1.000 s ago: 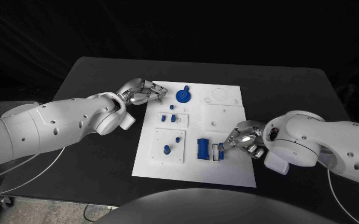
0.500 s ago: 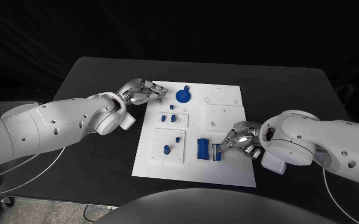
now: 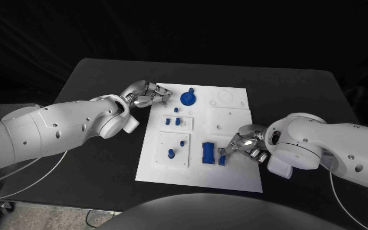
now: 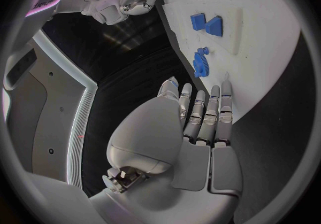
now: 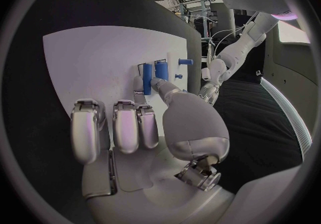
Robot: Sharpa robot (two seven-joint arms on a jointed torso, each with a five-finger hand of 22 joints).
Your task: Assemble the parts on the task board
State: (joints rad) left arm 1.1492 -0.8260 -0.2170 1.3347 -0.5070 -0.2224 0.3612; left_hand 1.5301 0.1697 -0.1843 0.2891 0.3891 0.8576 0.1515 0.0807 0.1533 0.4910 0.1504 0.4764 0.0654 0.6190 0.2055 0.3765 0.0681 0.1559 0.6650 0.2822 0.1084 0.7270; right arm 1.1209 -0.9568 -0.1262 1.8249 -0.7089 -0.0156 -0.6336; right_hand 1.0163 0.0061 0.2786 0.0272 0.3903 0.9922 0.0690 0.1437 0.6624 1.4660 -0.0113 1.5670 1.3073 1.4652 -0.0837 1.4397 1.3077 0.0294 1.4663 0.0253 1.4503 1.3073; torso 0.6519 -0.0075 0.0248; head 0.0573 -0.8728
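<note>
The white task board [image 3: 230,114] lies mid-table. My right hand [image 3: 247,144] is at its near right part and pinches a narrow blue part [image 3: 223,157] between thumb and a finger, just right of a larger blue block [image 3: 208,153]. The right wrist view shows the same narrow part [image 5: 146,71] beyond the fingertips [image 5: 138,83], beside the block [image 5: 161,69]. My left hand [image 3: 145,92] rests at the board's far left corner and holds nothing; its fingers [image 4: 200,109] lie straight, side by side, along the board's edge near a blue gear [image 4: 200,63].
On the board stand a round blue gear [image 3: 187,99], small blue pieces [image 3: 167,118] in the middle left, and blue pegs [image 3: 182,143] on a raised square plate [image 3: 163,161]. Black table [image 3: 100,75] surrounds the board.
My right hand has edged slightly left with the narrow blue part, bringing it closer to the larger block. The left hand has not moved.
</note>
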